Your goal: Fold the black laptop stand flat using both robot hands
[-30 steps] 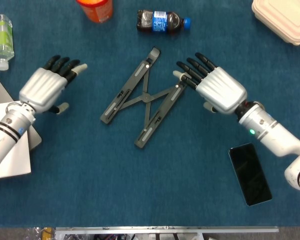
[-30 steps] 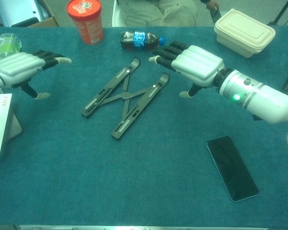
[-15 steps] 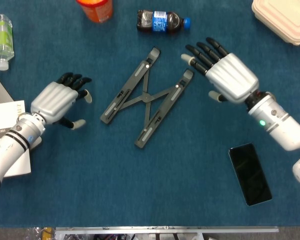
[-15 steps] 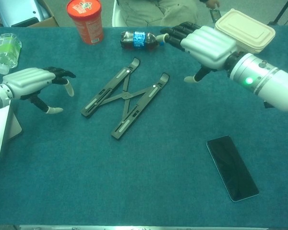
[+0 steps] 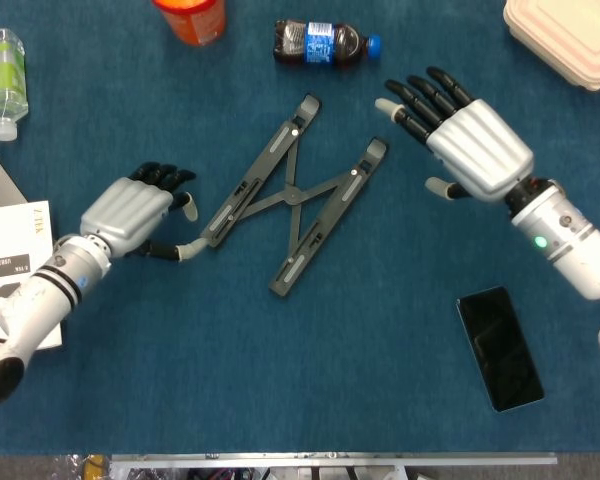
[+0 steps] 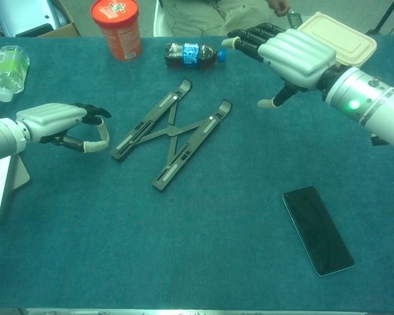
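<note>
On the teal cloth-covered table (image 5: pixel 280 380) before me, a dark cola bottle with a blue cap (image 5: pixel 320 43) lies on its side at the far edge, an orange cylindrical canister (image 6: pixel 116 27) near it. A clear plastic water bottle (image 5: pixel 0 80) lies far left. A beige lidded food container (image 6: pixel 333 42) sits far right; a black smartphone (image 5: pixel 499 347) lies face-up near right. White booklets (image 5: pixel 15 265) rest at my left.

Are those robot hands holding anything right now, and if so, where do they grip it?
Nothing is held. The left hand sits with curled fingers beside the black laptop stand; the right hand hovers open, apart from it.
</note>
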### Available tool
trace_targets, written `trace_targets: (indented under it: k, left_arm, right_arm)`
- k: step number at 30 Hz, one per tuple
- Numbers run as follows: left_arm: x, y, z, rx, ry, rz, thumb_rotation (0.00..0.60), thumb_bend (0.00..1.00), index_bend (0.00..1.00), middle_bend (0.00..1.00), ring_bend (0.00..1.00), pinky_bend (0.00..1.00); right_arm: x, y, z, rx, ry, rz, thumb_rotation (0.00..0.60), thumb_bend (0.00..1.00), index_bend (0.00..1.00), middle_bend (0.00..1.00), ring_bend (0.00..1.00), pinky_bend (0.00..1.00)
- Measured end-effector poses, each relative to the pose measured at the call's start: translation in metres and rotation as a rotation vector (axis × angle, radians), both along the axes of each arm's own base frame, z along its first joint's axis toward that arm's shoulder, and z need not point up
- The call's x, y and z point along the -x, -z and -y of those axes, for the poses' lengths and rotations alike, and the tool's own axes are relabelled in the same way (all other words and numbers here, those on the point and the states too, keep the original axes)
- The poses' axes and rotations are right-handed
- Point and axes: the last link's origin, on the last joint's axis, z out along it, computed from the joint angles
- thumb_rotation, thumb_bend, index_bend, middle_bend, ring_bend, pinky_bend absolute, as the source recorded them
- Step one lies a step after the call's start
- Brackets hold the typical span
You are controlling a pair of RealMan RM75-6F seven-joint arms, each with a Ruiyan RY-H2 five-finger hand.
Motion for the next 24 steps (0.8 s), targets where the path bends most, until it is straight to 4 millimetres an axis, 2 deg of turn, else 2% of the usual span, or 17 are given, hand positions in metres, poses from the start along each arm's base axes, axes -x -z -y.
trace_targets:
  k: [15, 24]
  left_arm:
    - [-0.009, 0.018, 0.004, -0.005, -0.030, -0.005, 0.117, 0.25, 0.33, 0.07, 0.00, 0.00]
    - [-0.018, 0.022, 0.019, 0.050, -0.066, 0.032, 0.098, 0.25, 0.33, 0.07, 0.00, 0.00]
  right_arm:
    - [0.013, -0.008, -0.001, -0.001, 0.019, 0.022, 0.600, 0.13, 0.00, 0.00, 0.00, 0.00]
    - [0.015, -0.010, -0.001, -0.004, 0.018, 0.039, 0.600, 0.13, 0.00, 0.00, 0.00, 0.00]
